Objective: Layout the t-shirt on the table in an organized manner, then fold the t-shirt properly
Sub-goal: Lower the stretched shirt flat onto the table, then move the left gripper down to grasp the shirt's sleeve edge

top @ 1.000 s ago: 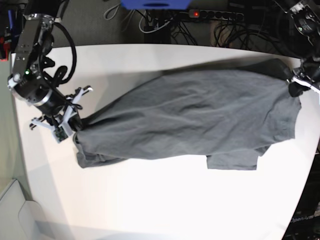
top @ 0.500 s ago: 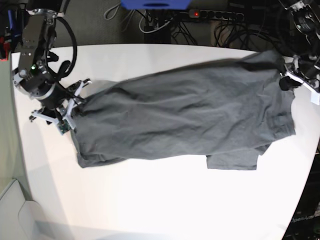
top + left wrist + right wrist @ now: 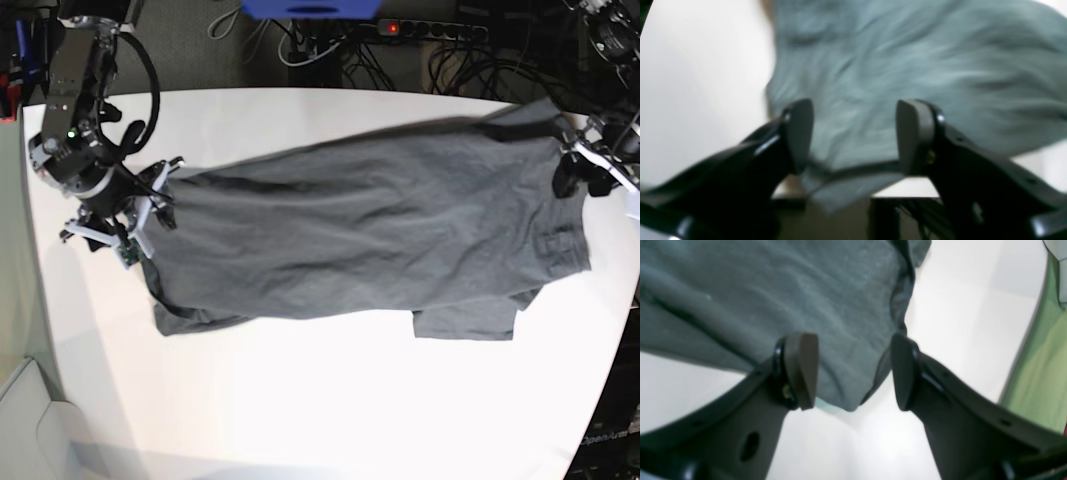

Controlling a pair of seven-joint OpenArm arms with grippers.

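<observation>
White table [image 3: 300, 410] bearing t-shirt [image 3: 380, 240], lying stretched nine-to-three, wrinkled. Left gripper [image 3: 853, 136], right gripper [image 3: 853, 371] both gaping wide, gripping nothing. Folding remaining.

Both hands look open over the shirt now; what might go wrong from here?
1. The t-shirt is not flat: a sleeve sticks out along its near edge and the body is wrinkled, so folding now would likely be crooked.
2. Its corner hangs past the table edge between the left hand fingers and may slide off.
3. The open right hand straddles the hem and could snag it.
</observation>
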